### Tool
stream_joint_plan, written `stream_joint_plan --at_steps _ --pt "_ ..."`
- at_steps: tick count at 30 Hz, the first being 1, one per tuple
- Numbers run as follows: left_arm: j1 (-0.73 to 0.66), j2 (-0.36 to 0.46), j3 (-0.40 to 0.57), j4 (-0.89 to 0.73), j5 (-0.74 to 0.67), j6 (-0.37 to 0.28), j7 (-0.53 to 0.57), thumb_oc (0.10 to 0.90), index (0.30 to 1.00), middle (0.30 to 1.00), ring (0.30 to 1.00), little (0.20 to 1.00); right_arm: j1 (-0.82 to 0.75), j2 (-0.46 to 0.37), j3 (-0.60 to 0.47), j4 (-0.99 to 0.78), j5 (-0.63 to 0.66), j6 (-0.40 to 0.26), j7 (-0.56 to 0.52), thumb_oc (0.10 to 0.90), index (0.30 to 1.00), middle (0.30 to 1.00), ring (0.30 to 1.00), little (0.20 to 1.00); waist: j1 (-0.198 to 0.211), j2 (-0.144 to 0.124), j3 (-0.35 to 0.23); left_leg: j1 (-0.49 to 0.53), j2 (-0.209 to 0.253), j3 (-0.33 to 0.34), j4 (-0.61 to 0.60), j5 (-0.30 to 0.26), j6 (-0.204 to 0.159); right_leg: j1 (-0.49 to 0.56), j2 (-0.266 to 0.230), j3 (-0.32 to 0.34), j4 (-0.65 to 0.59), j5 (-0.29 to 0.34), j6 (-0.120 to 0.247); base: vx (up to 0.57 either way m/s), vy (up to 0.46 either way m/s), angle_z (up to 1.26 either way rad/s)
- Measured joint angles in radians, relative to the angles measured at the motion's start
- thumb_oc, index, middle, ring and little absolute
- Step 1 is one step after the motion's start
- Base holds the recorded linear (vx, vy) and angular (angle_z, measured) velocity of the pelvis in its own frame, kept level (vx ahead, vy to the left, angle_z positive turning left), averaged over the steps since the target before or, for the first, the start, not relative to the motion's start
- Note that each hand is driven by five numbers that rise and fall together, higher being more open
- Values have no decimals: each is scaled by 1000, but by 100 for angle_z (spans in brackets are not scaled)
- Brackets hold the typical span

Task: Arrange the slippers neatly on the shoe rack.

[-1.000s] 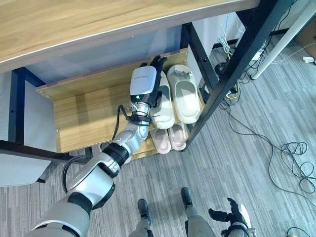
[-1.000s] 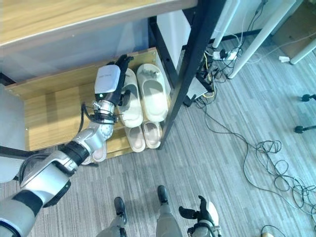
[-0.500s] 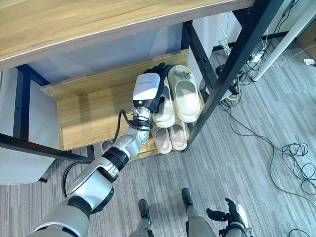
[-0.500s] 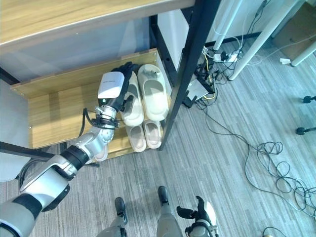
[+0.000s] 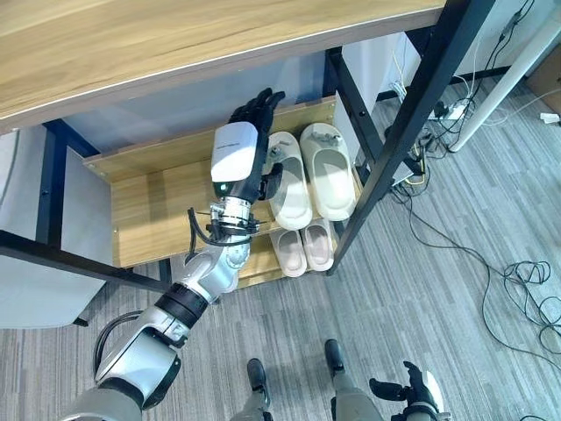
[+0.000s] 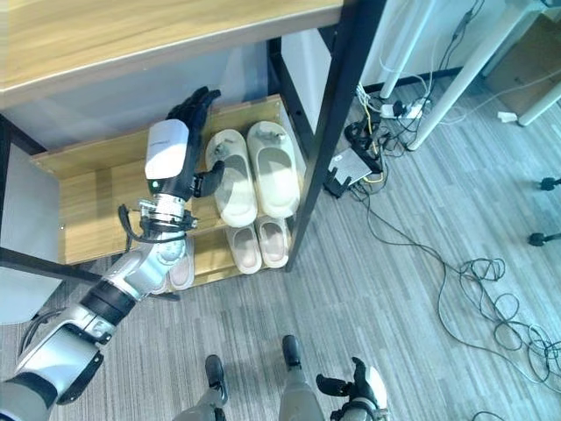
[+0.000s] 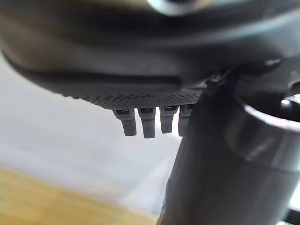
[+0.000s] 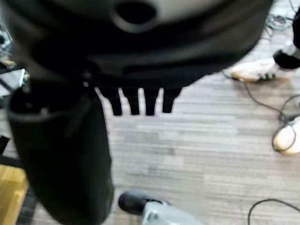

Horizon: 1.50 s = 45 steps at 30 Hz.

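A pair of cream slippers sits side by side at the right end of the rack's middle shelf (image 5: 158, 202): the left slipper (image 5: 287, 182) and the right slipper (image 5: 329, 171). My left hand (image 5: 235, 151) hovers just left of the pair, open with fingers straight and pointing to the back of the shelf, the thumb close to the left slipper's edge. In the left wrist view its fingers (image 7: 140, 124) hold nothing. My right hand (image 5: 412, 390) hangs low over the floor, open and empty, its fingers (image 8: 140, 101) straight.
A small pink pair (image 5: 302, 248) stands on the lower shelf below, with another pale slipper (image 6: 180, 267) beside my arm. A black rack post (image 5: 394, 132) runs just right of the slippers. Cables (image 5: 526, 281) lie on the grey floor. A person's shoes (image 8: 253, 70) show nearby.
My left hand has drawn off the left cream slipper, moving up and slightly left. Both cream slippers now lie uncovered. The camera has shifted slightly.
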Motion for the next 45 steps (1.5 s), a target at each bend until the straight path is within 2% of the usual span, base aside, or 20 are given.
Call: stream_joint_plan --at_steps 4,6,8,11,13,17,23,26,28,29,33,36,37,41,45 --pt "89 9 40 -88 -17 -30 -3 800 900 900 900 900 17 7 -18 -1 0 6 15 800 900 900 900 900 14 5 -5 0 -1 -2 0 -7 6 -1 -3 2 0 6 0 0 0 0" --pt "205 28 86 -186 -50 -74 -10 800 900 900 900 900 25 17 -51 -2 3 9 17 800 900 900 900 900 16 7 -6 9 -3 3 0 -7 6 5 -3 5 0 7 0 47 -11 -5" --pt "345 41 143 -270 -113 -125 -53 800 900 900 900 900 32 26 -85 -3 11 24 18 800 900 900 900 900 25 7 -6 38 -2 4 0 -7 6 35 -2 3 0 8 -1 20 -12 -2" --pt "540 49 192 -312 -230 -180 -110 800 900 900 900 900 63 23 -110 -3 17 32 21 800 900 900 900 900 58 6 -12 103 3 0 -1 -10 2 109 -2 -4 -1 -17 5 19 -17 10" --pt "676 133 206 -340 -392 -214 -217 800 900 900 900 900 69 23 -120 -3 17 44 36 800 900 900 900 900 77 8 -22 139 11 -14 -1 -30 -9 146 10 -17 -1 -24 1 -25 16 12" --pt "841 265 206 -347 -528 -221 -418 800 900 900 900 900 90 24 -123 0 2 66 48 800 900 900 900 900 109 6 -62 160 13 -40 -1 -36 -9 184 10 -41 -1 -31 -1 -33 5 21" --pt "985 263 220 -335 -537 -223 -510 800 900 900 900 900 125 25 -119 -3 -32 80 80 800 900 900 900 900 135 -8 -109 208 10 -54 -3 -41 -5 240 5 -56 -1 -39 5 -36 5 7" --pt "1053 263 229 -326 -566 -224 -552 800 900 900 900 900 142 25 -116 -4 -46 83 85 800 900 900 900 900 136 -7 -136 220 12 -53 -6 -51 -4 251 5 -56 -1 -40 4 -40 12 -3" --pt "1090 247 234 -237 -564 -245 -582 800 900 900 900 900 153 21 -119 -2 -50 85 87 800 900 900 900 900 139 -5 -144 233 12 -55 -6 -53 -4 271 7 -57 -1 -42 5 -45 9 4" --pt "1075 214 233 -132 -562 -251 -590 800 900 900 900 900 164 16 -120 -2 -49 85 92 800 900 900 900 900 136 0 -157 238 13 -57 -6 -56 -5 280 8 -62 -1 -45 2 -11 7 5" --pt "1050 161 237 141 -561 -197 -593 800 900 900 900 900 178 8 -119 -3 -48 85 107 800 900 900 900 900 131 7 -178 243 24 -67 -6 -59 -6 281 16 -66 -1 -49 -4 -31 14 5" --pt "989 20 286 475 -521 -167 -564 800 900 900 900 900 194 -16 -121 -2 -42 83 130 800 900 900 900 900 128 5 -178 252 23 -75 -4 -57 -6 295 16 -80 -1 -49 -4 -53 18 10" --pt "971 -32 307 566 -526 -135 -546 800 900 900 900 900 199 -18 -121 -3 -39 79 134 800 900 900 900 900 128 0 -178 254 22 -79 -5 -58 -6 297 15 -83 -1 -52 -7 -29 13 12" --pt "950 -135 327 788 -562 -109 -557 800 900 900 900 900 214 -14 -121 4 -2 64 174 800 900 900 900 900 127 -29 -176 253 18 -80 -3 -57 -6 295 16 -83 -1 -55 -11 -10 5 2" --pt "910 -199 423 953 -675 -66 -602 800 900 900 900 900 198 -15 -126 44 46 67 212 800 900 900 900 900 129 -47 -173 260 16 -79 -4 -60 -5 301 14 -82 0 -56 -11 7 2 -1"
